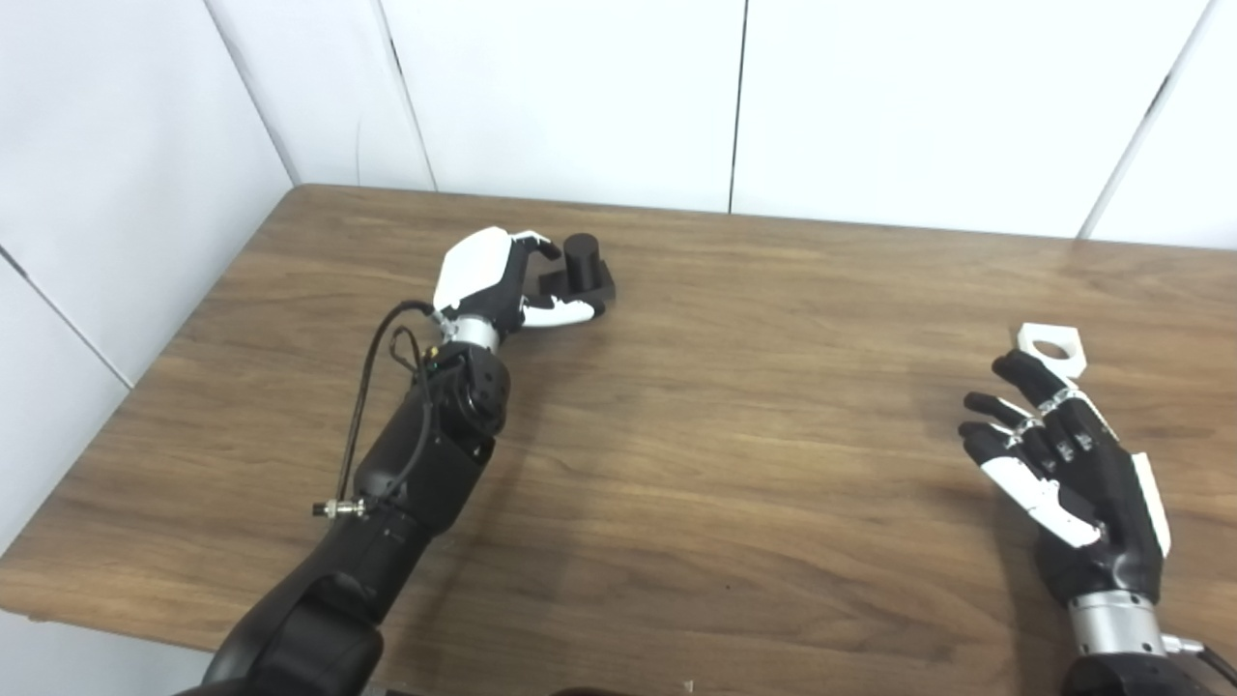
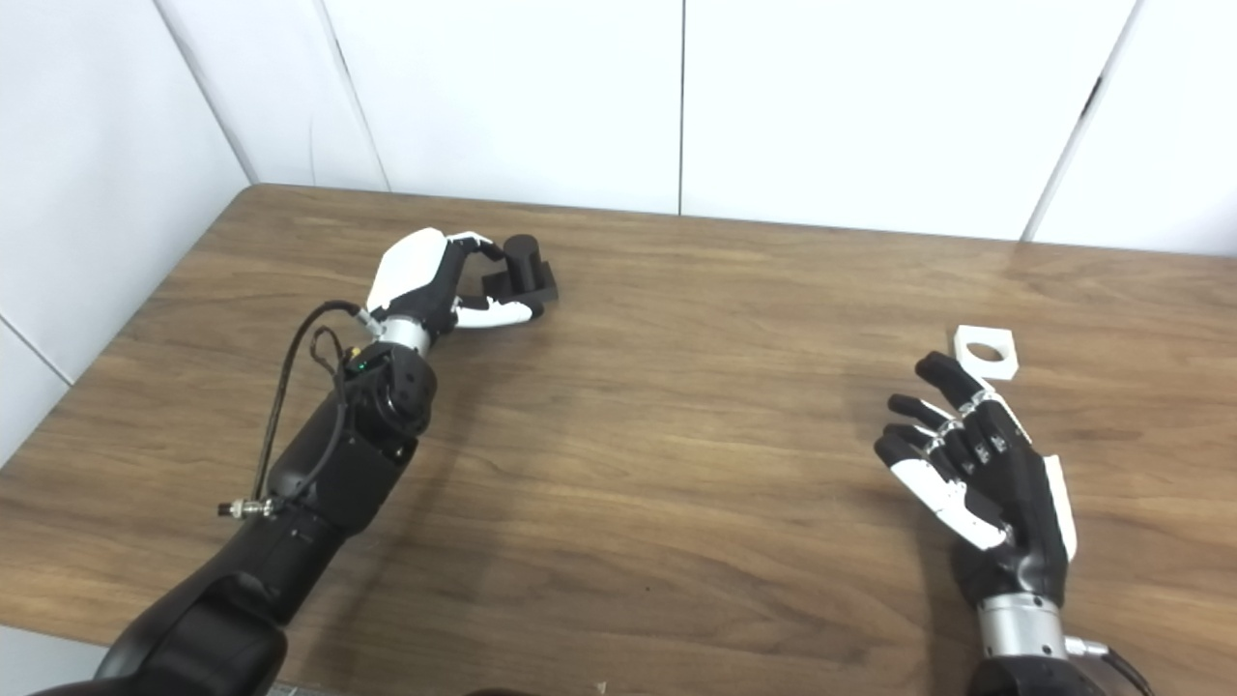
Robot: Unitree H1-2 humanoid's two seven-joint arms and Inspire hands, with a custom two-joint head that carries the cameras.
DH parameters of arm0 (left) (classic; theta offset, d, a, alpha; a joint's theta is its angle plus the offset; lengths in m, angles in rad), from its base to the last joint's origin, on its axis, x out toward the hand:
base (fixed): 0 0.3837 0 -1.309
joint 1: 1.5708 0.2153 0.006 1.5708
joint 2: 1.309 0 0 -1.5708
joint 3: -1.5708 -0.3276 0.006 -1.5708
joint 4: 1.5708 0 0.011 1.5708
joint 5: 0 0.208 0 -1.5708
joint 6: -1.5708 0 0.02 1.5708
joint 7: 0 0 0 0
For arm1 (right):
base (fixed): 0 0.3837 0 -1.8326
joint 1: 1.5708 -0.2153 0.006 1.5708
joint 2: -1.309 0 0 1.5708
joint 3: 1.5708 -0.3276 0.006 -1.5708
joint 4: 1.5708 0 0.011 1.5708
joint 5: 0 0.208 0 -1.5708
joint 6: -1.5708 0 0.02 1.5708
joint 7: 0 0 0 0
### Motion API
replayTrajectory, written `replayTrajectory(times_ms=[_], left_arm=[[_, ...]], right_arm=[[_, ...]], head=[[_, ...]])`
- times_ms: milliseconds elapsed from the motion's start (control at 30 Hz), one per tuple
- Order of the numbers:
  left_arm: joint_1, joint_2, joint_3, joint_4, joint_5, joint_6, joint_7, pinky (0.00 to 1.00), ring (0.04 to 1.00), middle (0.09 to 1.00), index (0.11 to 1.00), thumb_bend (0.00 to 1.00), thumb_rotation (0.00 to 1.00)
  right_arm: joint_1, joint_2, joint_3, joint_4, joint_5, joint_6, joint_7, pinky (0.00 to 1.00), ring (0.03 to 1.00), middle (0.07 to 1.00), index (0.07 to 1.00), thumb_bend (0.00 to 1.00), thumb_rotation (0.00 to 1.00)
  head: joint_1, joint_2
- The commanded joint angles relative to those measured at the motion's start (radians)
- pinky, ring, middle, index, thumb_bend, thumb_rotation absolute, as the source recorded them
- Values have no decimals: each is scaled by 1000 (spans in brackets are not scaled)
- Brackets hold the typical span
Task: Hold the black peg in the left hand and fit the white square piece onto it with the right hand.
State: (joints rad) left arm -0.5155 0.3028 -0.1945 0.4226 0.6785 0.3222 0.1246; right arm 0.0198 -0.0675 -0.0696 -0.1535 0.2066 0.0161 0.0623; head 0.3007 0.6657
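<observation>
The black peg, a short cylinder on a square base, stands on the table at the back left. My left hand is right beside it, with the fingers curled over its far side and the thumb along its near side. The hand looks open around the peg, and the peg rests on the table. The white square piece, with a round hole, lies flat at the right. My right hand is open and empty, palm turned left, with its fingertips just short of the piece.
The wooden table ends against white wall panels at the back and left. A black cable loops off my left forearm. Nothing else lies on the table.
</observation>
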Motion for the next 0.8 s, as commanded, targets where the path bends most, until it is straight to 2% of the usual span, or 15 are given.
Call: replayTrajectory(times_ms=[0,367,467,633,767], left_arm=[[-47,21,-3,12,5,-17,18,710,854,860,711,859,430],[-63,17,-5,71,-10,-47,50,714,859,865,697,801,392],[-70,13,-6,83,-19,-47,46,752,869,865,699,801,395],[-80,9,-10,108,-26,-55,46,715,855,860,688,799,402],[-86,6,-13,128,-34,-63,42,744,866,860,671,790,376]], right_arm=[[11,-2,-2,-6,-6,-28,6,597,694,820,770,727,177],[17,1,-3,-1,-11,-38,5,594,694,820,776,727,187],[21,2,-3,-9,-12,-34,5,602,697,824,778,726,195],[27,5,-5,-20,-19,-34,1,607,701,827,779,733,223],[32,9,-5,-29,-19,-27,-2,611,699,826,781,725,218]], head=[[1,1],[-12,3],[-16,5],[-18,7],[-22,9]])
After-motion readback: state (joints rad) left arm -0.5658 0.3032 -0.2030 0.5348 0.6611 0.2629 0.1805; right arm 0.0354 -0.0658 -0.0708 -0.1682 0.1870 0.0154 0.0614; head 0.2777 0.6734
